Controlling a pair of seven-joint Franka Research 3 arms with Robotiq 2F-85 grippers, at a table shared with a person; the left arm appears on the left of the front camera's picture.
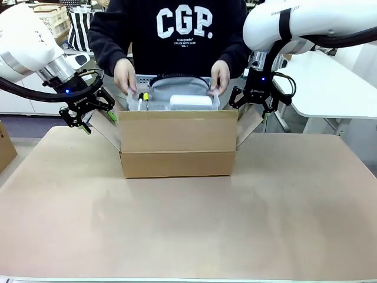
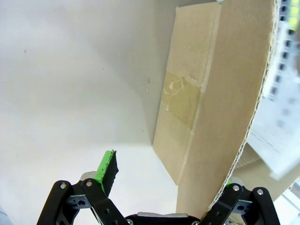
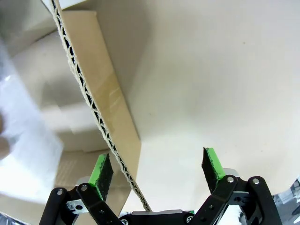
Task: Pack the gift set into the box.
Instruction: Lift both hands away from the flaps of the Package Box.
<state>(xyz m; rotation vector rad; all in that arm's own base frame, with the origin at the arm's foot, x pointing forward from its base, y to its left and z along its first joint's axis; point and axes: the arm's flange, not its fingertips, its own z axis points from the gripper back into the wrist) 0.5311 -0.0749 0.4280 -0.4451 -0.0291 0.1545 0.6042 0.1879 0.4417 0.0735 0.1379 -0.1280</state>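
The left claw (image 1: 97, 119) is spread wide, its fingers straddling the edge of the left side flap (image 1: 109, 132) of the box (image 1: 178, 143) without pinching it. The right claw (image 1: 258, 108) is likewise spread, with the right side flap (image 1: 247, 127) standing between its green pads (image 3: 213, 164). The box sits on the counter (image 1: 188, 230) between both arms, top open. A person's hands (image 1: 125, 76) lower a clear-wrapped gift set (image 1: 177, 97) into it from the far side.
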